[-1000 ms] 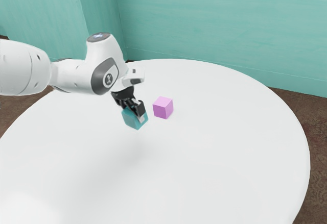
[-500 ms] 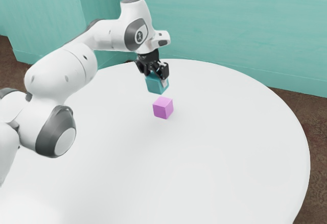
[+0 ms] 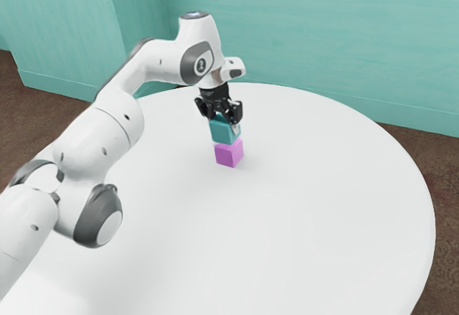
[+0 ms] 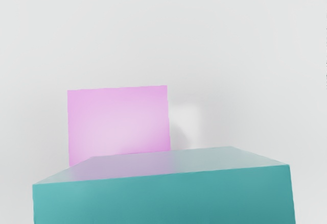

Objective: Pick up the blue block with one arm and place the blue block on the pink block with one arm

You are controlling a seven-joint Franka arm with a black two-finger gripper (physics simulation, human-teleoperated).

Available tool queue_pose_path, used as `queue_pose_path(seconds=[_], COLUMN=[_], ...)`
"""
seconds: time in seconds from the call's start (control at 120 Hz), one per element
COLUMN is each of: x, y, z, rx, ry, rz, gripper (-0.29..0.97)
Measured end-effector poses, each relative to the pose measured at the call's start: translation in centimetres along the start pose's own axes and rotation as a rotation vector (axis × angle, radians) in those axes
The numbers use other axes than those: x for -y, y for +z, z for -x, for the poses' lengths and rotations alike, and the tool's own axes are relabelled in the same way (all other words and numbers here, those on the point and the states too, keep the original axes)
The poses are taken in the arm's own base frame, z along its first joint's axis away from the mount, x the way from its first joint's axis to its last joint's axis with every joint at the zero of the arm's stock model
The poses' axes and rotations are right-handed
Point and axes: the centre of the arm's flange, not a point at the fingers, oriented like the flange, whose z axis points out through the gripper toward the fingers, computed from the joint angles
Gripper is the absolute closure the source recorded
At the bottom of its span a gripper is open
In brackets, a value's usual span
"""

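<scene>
On round white table, toward its far side: pink block w/ blue block held just above it. Edges approx aligned, blue maybe a touch toward ext view's left. No visible gap btwn the two in ext view, but they aren't touching yet.

Gripper sits right over the blocks, pointing down. Black fingers are pinched narrow on the blue block's upper part from two sides, so it's holding the blue block, not released. Arm comes in from ext view's left, elbow bent, white links w/ grey joint caps, wrist above the blocks.

Wrist view: blue block is big and right under the hand, teal top face + one side face visible. Pink block shows just past it as one flat face, roughly square to the cam. White tabletop lies behind both, w/ a faint shadow next to pink.

Bkgd: teal wall, brown floor past table's edge at ext view's right.
</scene>
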Motion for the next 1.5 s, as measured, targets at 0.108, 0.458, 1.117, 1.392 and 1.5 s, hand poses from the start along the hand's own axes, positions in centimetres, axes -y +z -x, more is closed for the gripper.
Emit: queue_pose_path(seconds=[0.108,0.458,1.117,1.392,1.5], x=[0.4,2.0,3.2,2.7,2.6], y=[0.7,2.5,3.7,3.7,3.7], z=[-0.6,-1.4,-0.9,-0.8,-0.8], rx=[-0.05,-0.126,-0.078,-0.071,-0.068], ry=[0.015,0.067,0.086,0.081,0.074], rz=[0.004,0.012,0.037,0.039,0.038], gripper=[0.36,0.34,0.34,0.34,0.34])
